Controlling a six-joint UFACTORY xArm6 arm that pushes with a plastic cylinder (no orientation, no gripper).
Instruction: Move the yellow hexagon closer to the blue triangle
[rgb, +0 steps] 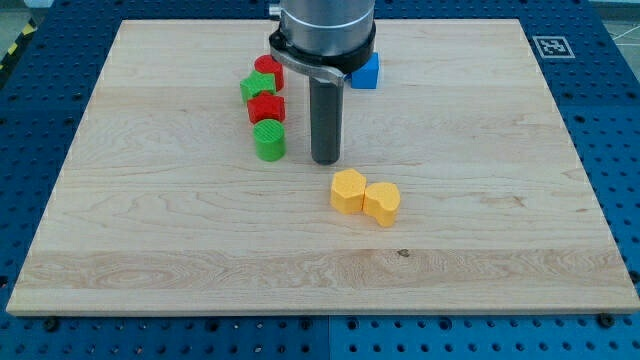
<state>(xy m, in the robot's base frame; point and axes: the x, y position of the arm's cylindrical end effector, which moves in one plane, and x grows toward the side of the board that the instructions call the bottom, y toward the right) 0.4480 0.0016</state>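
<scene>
Below, you see the wooden board (150, 250) w/ my tip (326, 160) resting near its centre; the rig has no fingers, so nothing is grasped or clenched, only a bare rod end on the wood.

Task items: the yellow hexagon (348, 191) lies just below my tip, slightly to the view's right, apart from it. Touching the hexagon's right side is a 2nd yellow block (382, 203), shape approx. heart-like. The blue block (366, 72) sits toward the view's top, partly hidden behind the arm housing (325, 35); you can't confirm its triangle shape from what shows.

Obstacles: my tip and rod stand just to the view's left of the straight line between the hexagon and the blue block. To the view's left of the rod, a column of 4 blocks runs top to bottom: red block (268, 68), green block (257, 88), red block (266, 109), green cylinder-like block (269, 140); neighbours touch or nearly so. The lowest green one is near my tip, not touching.

Count: yellow 2, red 2, green 2, blue 1; total 7. A fiducial tag (550, 46) sits at the board's top-right corner.
</scene>
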